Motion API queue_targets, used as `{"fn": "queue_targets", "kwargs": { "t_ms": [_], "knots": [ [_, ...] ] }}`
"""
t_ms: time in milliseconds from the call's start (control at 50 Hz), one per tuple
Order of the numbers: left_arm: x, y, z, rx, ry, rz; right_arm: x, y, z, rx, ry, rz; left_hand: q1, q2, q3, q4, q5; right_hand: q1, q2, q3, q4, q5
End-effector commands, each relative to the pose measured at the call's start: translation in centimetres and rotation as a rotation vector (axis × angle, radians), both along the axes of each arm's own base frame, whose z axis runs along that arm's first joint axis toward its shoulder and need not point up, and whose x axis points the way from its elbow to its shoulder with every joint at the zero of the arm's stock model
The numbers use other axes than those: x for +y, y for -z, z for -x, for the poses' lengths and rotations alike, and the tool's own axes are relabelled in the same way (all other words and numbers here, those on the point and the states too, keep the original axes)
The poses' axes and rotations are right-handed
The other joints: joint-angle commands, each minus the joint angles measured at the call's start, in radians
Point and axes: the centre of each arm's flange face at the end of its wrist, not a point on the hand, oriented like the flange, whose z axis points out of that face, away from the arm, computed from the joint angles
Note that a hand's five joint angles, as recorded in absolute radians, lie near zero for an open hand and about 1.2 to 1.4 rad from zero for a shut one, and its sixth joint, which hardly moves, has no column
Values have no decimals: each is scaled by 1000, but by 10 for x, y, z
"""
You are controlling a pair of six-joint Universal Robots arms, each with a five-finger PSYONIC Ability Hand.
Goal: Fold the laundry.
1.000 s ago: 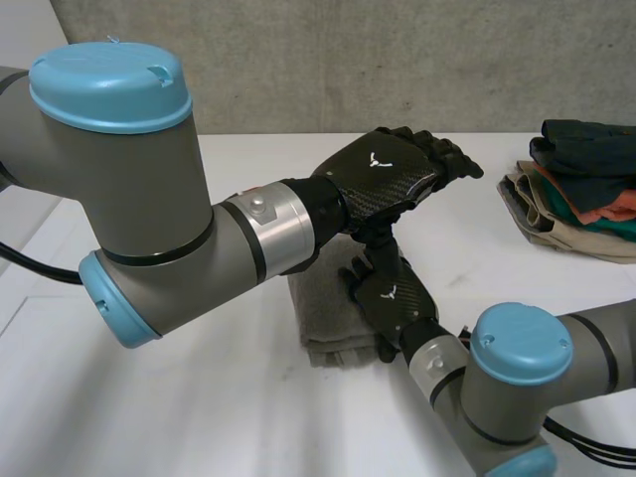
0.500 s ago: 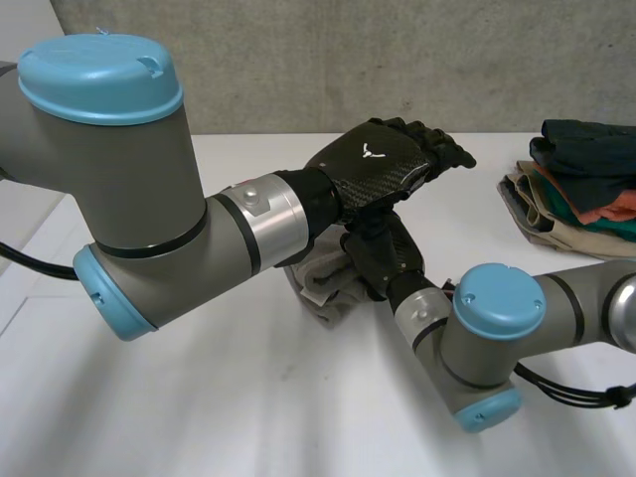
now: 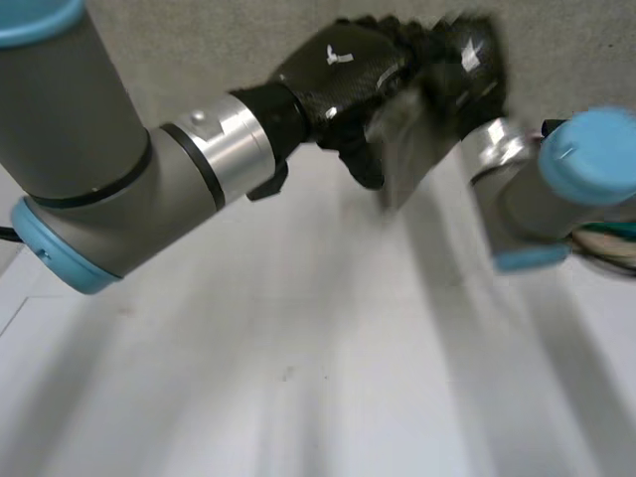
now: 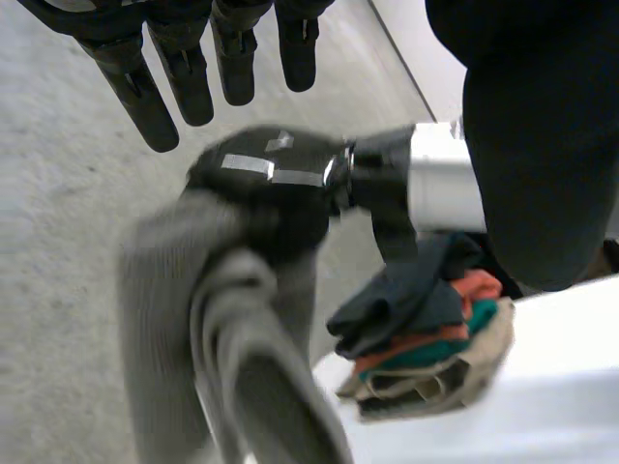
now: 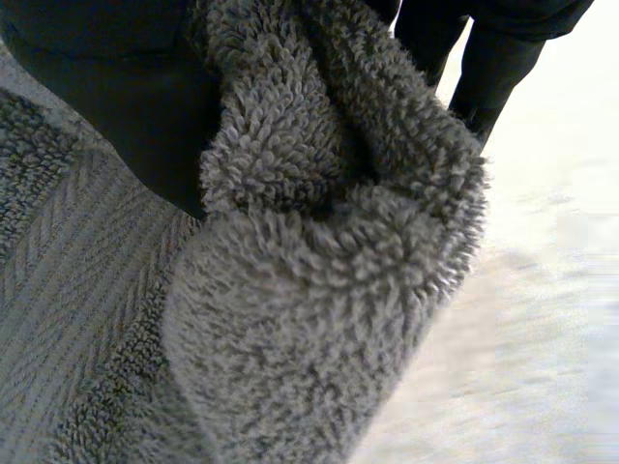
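Observation:
A folded grey towel (image 3: 402, 149) hangs in the air above the white table (image 3: 298, 358). My right hand (image 3: 467, 60) is shut on its upper end. In the left wrist view the right hand (image 4: 271, 184) clutches the towel (image 4: 213, 329), which droops below it in thick folds. Under the right palm the fluffy towel (image 5: 319, 290) bunches up, with the right hand (image 5: 106, 87) wrapped round it. My left hand (image 3: 338, 70) is raised just beside the towel, open and holding nothing. Its straight fingers (image 4: 184, 68) point toward the right hand.
A pile of folded clothes (image 4: 426, 329) in dark, orange, green and beige lies on the table beyond the right hand. A grey wall (image 3: 199, 40) stands behind the table.
My right hand has closed on the towel and lifted it off the table, up and toward the back. The left hand has risen alongside it.

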Motion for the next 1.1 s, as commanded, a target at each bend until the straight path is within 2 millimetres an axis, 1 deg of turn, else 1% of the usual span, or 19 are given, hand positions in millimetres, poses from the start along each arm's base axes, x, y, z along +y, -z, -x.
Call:
{"fn": "queue_targets", "kwargs": {
  "t_ms": [20, 40, 100, 120, 180, 200, 240, 260, 340, 420, 460, 620, 700, 720, 760, 780, 880, 980, 1100],
  "knots": [
    [-7, -7, -6, 52, -11, -42, -61, -60, 90, -142, 165, 191, 13, -13, -13, -8, -18, 361, 245, 230, 199, 295],
    [-7, -7, -6, 53, -10, -46, -74, -62, 112, -143, 204, 212, 13, -13, -13, -8, -18, 361, 245, 230, 199, 295],
    [-6, -4, -6, 50, -9, -55, -97, -49, 146, -115, 255, 211, 16, -10, -10, -5, -15, 361, 245, 230, 199, 295],
    [-6, -3, -6, 47, -9, -59, -110, -32, 164, -94, 268, 189, 16, -10, -10, -5, -15, 361, 245, 230, 199, 295],
    [-5, 4, -6, 35, -8, -76, -125, -5, 184, -59, 257, 149, 16, -10, -10, -5, -15, 361, 245, 230, 199, 295],
    [-5, 5, -6, 32, -7, -80, -133, 17, 195, -33, 240, 109, 16, -10, -10, -5, -15, 361, 245, 230, 199, 295],
    [-4, 11, -5, 20, -5, -93, -141, 41, 212, -15, 239, 64, 16, -10, -10, -5, -15, 361, 245, 230, 199, 295],
    [-4, 13, -5, 17, -5, -98, -145, 67, 231, 9, 244, 12, 16, -10, -10, -5, -15, 361, 245, 230, 199, 295],
    [-3, 22, -4, 0, -3, -116, -145, 122, 268, 54, 243, -117, 16, -10, -10, -5, -15, 361, 245, 230, 199, 295],
    [-2, 23, -3, -3, 0, -120, -133, 149, 279, 99, 186, -195, 16, -10, -10, -5, -15, 361, 245, 230, 199, 295],
    [0, 23, -2, -2, 6, -119, -130, 149, 281, 110, 167, -201, 19, -7, -7, -2, -12, 361, 245, 230, 199, 295],
    [3, 19, -2, 4, 11, -113, -128, 103, 297, 86, 158, -137, 16, -10, -10, -5, -15, 361, 245, 230, 199, 295],
    [8, 18, 1, 5, 24, -112, -130, 96, 306, 23, 140, -151, 16, -10, -10, -5, -15, 361, 245, 230, 199, 295],
    [10, 18, 2, 5, 28, -112, -130, 94, 310, 10, 152, -150, 16, -10, -10, -5, -15, 118, 2, -13, -45, 52],
    [15, 18, 4, 5, 39, -113, -128, 92, 313, -3, 158, -167, 13, -13, -13, -8, -18, -808, -924, -938, -970, -873],
    [16, 18, 5, 3, 42, -116, -124, 89, 316, -12, 167, -181, 13, -13, -13, -8, -18, -861, -977, -991, -1023, -926],
    [19, 22, 6, -4, 48, -130, -106, 74, 332, -62, 223, -317, 13, -13, -13, -8, -18, -861, -977, -991, -1023, -926],
    [23, 24, 6, -10, 55, -137, -76, 38, 362, -44, 380, -411, 13, -13, -13, -8, -18, -861, -977, -991, -1023, -926],
    [27, 19, 6, 1, 61, -126, -41, -6, 403, 139, 805, -434, 10, -16, -16, -11, -21, -861, -977, -991, -1023, -926]
  ]
}}
